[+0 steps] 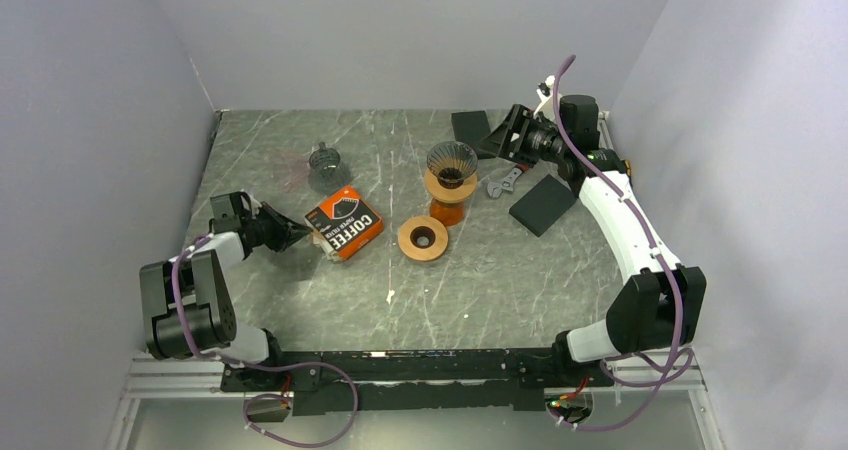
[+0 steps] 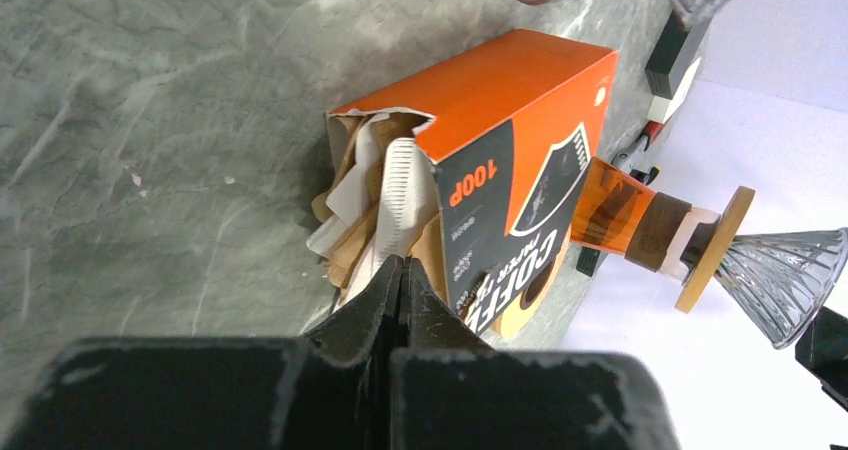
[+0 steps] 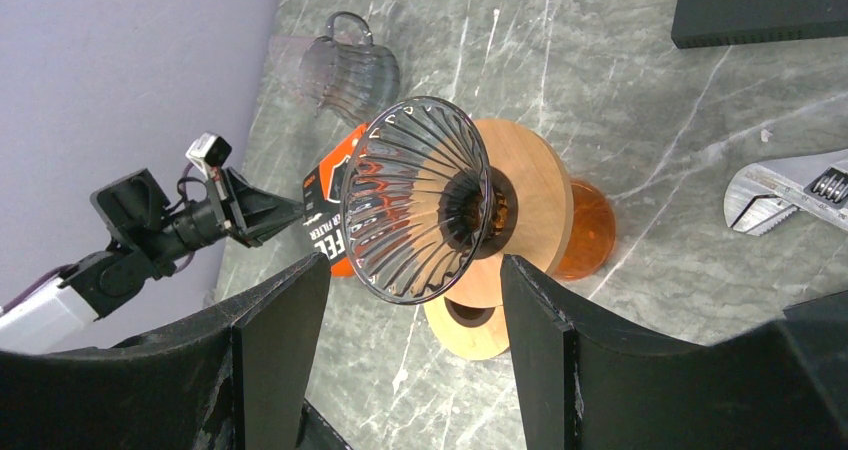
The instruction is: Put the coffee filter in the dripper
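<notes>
Two grippers | left gripper (image 2: 400, 275): pinched shut on coffee filter (image 2: 400, 185) poking from filter box (image 2: 500, 100), apparently to draw one out | right gripper (image 3: 410, 280): wide, facing dripper (image 3: 415, 210), likely waiting.

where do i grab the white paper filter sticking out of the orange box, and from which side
Pinch the white ribbed paper filter by its crimped edge, where it juts from the open end of the orange cardboard box. Come from that open end, the left arm's side, fingers flanking the sheet.
</notes>
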`<action>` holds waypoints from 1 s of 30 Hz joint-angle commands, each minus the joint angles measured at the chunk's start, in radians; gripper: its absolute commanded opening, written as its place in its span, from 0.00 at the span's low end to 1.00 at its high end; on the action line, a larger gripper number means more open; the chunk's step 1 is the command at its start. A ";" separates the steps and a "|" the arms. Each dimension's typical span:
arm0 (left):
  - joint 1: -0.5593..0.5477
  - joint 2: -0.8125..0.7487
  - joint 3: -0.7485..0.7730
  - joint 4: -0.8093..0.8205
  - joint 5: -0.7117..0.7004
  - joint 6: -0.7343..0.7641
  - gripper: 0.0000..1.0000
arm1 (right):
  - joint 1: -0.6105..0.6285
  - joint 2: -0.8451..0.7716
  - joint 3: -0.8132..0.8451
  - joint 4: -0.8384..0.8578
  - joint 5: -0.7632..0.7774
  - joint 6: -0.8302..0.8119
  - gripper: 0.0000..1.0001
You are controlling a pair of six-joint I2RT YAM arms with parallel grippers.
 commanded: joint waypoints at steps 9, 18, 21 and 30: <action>-0.003 -0.194 -0.010 -0.151 -0.064 0.048 0.00 | 0.004 -0.021 0.014 0.039 -0.023 0.003 0.68; -0.004 -0.320 0.028 -0.359 -0.193 0.100 0.00 | 0.003 -0.027 0.013 0.034 -0.013 -0.002 0.68; -0.004 -0.375 0.050 -0.432 -0.231 0.104 0.00 | 0.004 -0.027 0.013 0.033 -0.011 -0.003 0.68; -0.004 -0.557 0.155 -0.629 -0.320 0.135 0.00 | 0.004 -0.031 0.019 0.036 -0.008 0.001 0.68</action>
